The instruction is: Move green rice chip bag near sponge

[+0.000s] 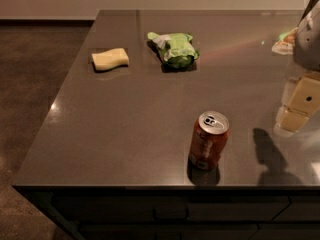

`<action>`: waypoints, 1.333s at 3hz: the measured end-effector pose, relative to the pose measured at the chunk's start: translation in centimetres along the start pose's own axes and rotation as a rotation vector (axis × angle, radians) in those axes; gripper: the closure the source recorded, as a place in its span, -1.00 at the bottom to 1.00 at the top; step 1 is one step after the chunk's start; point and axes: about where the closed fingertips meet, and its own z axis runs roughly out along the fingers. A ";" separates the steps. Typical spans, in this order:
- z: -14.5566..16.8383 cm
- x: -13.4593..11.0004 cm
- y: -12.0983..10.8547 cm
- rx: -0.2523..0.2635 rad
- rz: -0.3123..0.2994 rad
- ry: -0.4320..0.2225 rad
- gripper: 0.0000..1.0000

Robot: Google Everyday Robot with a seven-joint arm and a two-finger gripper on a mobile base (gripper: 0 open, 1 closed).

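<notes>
Hand (298, 109) is at the right edge of view, above the right side of the desk (125, 119) and partly cut off by the frame. From this angle I can't tell if it's wide or narrow. Its shadow (270, 156) falls on the desk just below it, right of the can. Green rice chip bag (176, 49) lies flat on the far part of the desk, roughly centre, crumpled, with a whitish twisted end pointing left. Sponge (110, 59) is left of the bag on the same far strip, near it but not touching, bare desk between them. Orange-red soda can (208, 140) stands upright near the front edge, tab end up, well apart from both bag and sponge. Hand is well apart from the bag, closer to the can. A small pale item (284, 43) sits at the far right, partly hidden behind the arm; can't identify it. Dark floor (30, 84) to the left of the desk.
</notes>
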 end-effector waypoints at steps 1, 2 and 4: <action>0.0 0.0 0.0 0.001 0.000 0.000 -1.00; 0.4 -0.7 -1.6 -0.002 0.017 -0.009 -1.00; 3.0 -4.5 -8.9 0.022 0.100 -0.088 -1.00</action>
